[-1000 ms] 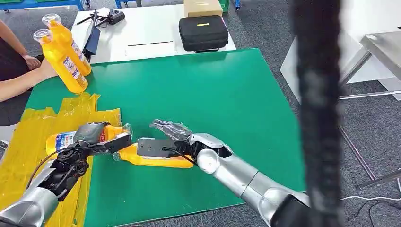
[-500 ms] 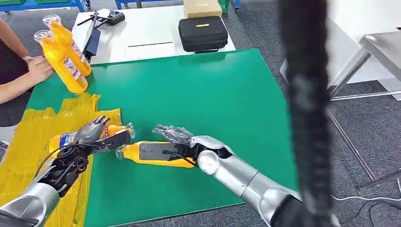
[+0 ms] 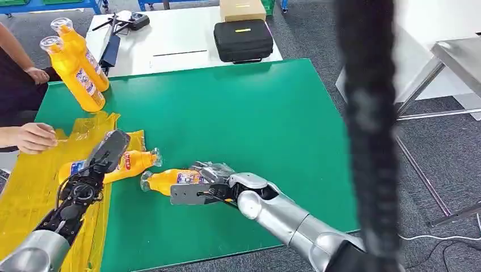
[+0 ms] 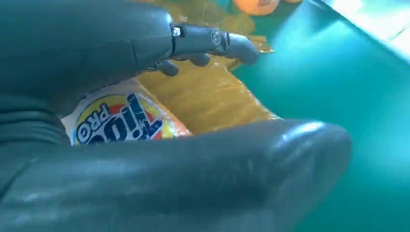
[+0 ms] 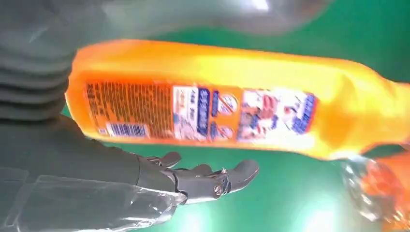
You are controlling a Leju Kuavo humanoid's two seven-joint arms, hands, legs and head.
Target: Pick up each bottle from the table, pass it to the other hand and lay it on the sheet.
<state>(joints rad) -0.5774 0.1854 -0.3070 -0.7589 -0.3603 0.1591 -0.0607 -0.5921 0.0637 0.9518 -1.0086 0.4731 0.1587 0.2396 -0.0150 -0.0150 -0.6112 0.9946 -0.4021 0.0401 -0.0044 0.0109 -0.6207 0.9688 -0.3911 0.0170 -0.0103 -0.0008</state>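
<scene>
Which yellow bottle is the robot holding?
None: the right hand is open by the one lying over bare green table. Another lies on the yellow sheet; two stand far off.

Green table (image 3: 249, 107): yellow sheet (image 3: 28, 181) spread on its left part. One orange bottle (image 3: 127, 162) on its side at the sheet's edge, under the left hand's fingers (image 3: 109, 148). Second bottle (image 3: 167, 180) on its side on bare green by the right hand's fingers (image 3: 211, 170). Two more bottles (image 3: 76, 62) at the far-left corner.
</scene>
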